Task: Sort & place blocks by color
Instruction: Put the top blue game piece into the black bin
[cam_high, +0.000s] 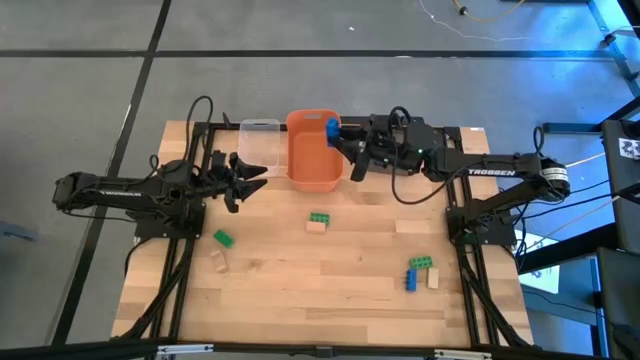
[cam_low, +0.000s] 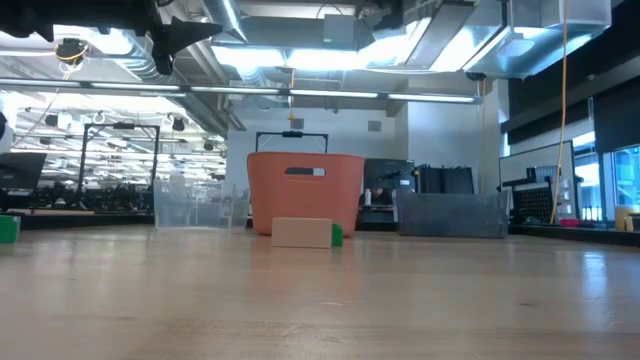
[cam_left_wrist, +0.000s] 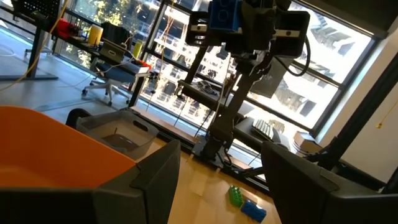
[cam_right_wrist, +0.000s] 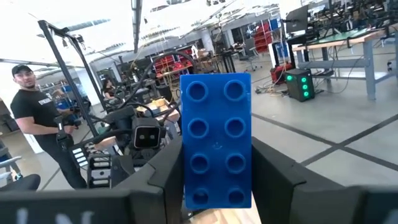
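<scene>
My right gripper (cam_high: 338, 136) is shut on a blue studded brick (cam_high: 332, 127), up in the air over the far right corner of the orange bin (cam_high: 313, 150). My left gripper (cam_high: 248, 168) is open and hovers near the clear bin (cam_high: 259, 140), touching nothing. On the table lie a green and a tan brick together (cam_high: 318, 220), a green brick (cam_high: 222, 238), a tan brick (cam_high: 218, 260), and a green, blue and tan cluster (cam_high: 420, 272). The low view shows the tan brick (cam_low: 301, 232) resting flat in front of the orange bin (cam_low: 305, 190). My right gripper (cam_right_wrist: 217, 186) pinches the blue brick between its two fingers, one on each long side (cam_right_wrist: 184, 168). The studded face (cam_right_wrist: 217, 124) looks back at the wrist camera. The fingers come roughly level from the table's right. The brick is lifted clear and sticks out past the fingertips.
A grey bin (cam_low: 450, 215) stands to the right of the orange bin; the left wrist view shows it (cam_left_wrist: 118, 132) beyond the orange wall (cam_left_wrist: 56, 146). A person (cam_right_wrist: 34, 118) stands in the room behind the table. Bare wood (cam_high: 320, 300) stretches along the near half.
</scene>
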